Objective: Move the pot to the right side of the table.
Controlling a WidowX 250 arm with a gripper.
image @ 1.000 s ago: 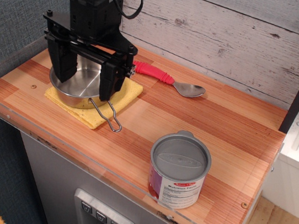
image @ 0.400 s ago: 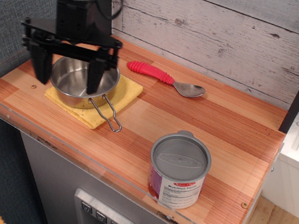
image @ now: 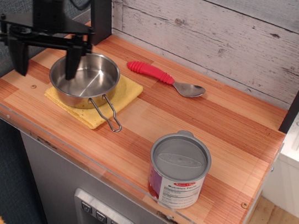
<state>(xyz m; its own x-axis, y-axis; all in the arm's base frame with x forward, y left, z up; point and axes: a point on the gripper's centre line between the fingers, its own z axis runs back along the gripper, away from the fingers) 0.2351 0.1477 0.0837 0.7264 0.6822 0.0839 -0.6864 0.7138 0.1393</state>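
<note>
While nothing sits between its fingers, the scene reads as follows.

Gripper (image: 45, 58): black, at the far left of the table, its two fingers spread wide apart and pointing down, holding nothing. One finger hangs over the left table edge; the other (image: 73, 62) overlaps the pot's left rim in this view, and whether it touches the rim cannot be told.

Pot (image: 84, 80): shiny steel, upright, empty, resting on the sponge at the left end of the table. Its thin wire loop handle (image: 107, 114) lies toward the front, reaching past the sponge onto the wood.

Sponge (image: 123, 93): flat yellow pad under the pot, showing at the right and front.

Spoon (image: 165, 79): red handle, metal bowl, lying near the back wall, just beside the sponge's far corner.

Tin can (image: 178, 170): grey lid, labelled side, upright near the front edge, well apart from the pot, right of centre.

Table (image: 225, 128): striped reddish wood top with a clear edge guard along the front.
</note>
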